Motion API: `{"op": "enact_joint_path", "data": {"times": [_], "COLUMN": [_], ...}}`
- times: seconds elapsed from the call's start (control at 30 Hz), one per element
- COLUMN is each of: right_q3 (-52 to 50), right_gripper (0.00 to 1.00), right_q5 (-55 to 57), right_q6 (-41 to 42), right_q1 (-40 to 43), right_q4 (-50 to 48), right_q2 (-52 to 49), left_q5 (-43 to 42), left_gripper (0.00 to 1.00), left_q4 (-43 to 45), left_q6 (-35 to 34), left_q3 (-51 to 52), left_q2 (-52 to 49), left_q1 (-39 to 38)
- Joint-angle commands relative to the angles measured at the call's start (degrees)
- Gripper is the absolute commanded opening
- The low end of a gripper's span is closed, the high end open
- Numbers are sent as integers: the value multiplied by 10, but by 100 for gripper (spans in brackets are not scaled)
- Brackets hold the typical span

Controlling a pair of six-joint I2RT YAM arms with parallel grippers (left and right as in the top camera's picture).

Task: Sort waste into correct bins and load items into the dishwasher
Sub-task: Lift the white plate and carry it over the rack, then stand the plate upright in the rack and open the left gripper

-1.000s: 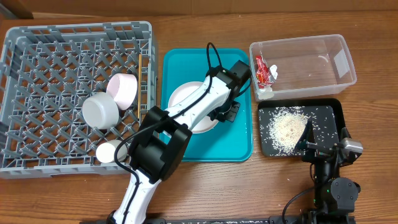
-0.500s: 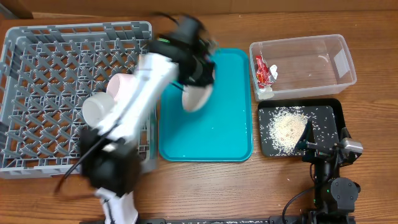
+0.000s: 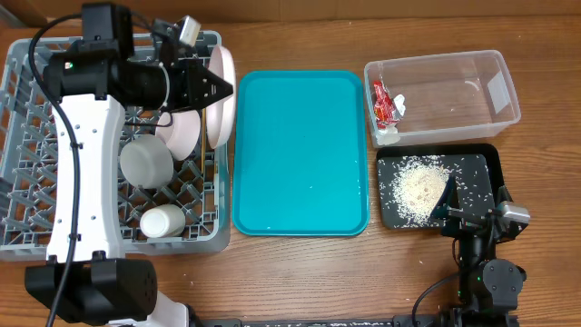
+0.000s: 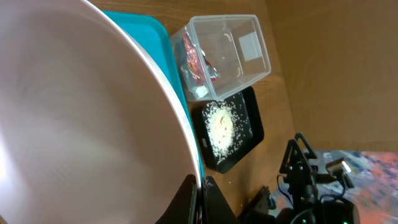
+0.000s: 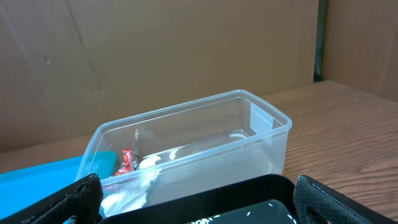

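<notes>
My left gripper [image 3: 209, 91] is shut on the rim of the round white plate [image 3: 219, 94] and holds it on edge over the right side of the grey dish rack [image 3: 36, 191]. In the left wrist view the plate [image 4: 74, 112] fills the left, with the fingers [image 4: 200, 200] pinching its rim. A pink bowl [image 3: 180, 133], a white bowl [image 3: 145, 163] and a small white cup [image 3: 163, 221] sit in the rack. A wooden chopstick is visible there too. The clear tub [image 3: 445, 86] holds the red packet [image 3: 383, 102] and white scrap [image 3: 388, 134]. Rice [image 3: 419, 186] lies in the black tray [image 3: 490, 163]. My right gripper [image 3: 472, 213] is open and empty at that tray's front edge.
The flat teal tray [image 3: 300, 154] lies between the rack and the bins. The right wrist view shows the clear tub [image 5: 199, 143], the red packet [image 5: 127, 160] and the black tray [image 5: 249, 199] between my open fingers [image 5: 199, 208]. Bare wooden table surrounds everything.
My left arm lifted the plate off the teal tray and swung it left to the rack's right side, now turned on edge. The right arm has not moved.
</notes>
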State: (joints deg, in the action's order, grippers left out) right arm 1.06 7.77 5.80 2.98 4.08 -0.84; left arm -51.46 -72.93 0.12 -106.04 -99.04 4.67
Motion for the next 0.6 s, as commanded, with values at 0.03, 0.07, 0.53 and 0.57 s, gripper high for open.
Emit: {"op": "enact_joint_path", "data": {"times": [0.03,0.07,0.53,0.57], "right_q3": [-6,-6,-6,-6], "right_gripper": [100,100,100,100], "right_q5": [3,3,3,3], "right_q6": [1,1,1,1], "right_q1": [3,3,3,3], "right_q4": [-3,-3,-3,-3], "right_q2": [7,7,7,7], "left_q5": [-58,-57,-37,-36], "left_gripper": [4,4,4,4], "left_q4": [-15,-19,-45,-42], "left_q6": [72,79,147,148], "left_q3": [9,9,45,51], "left_q2": [-3,-3,-4,-4], "left_q1": [25,28,32,32]}}
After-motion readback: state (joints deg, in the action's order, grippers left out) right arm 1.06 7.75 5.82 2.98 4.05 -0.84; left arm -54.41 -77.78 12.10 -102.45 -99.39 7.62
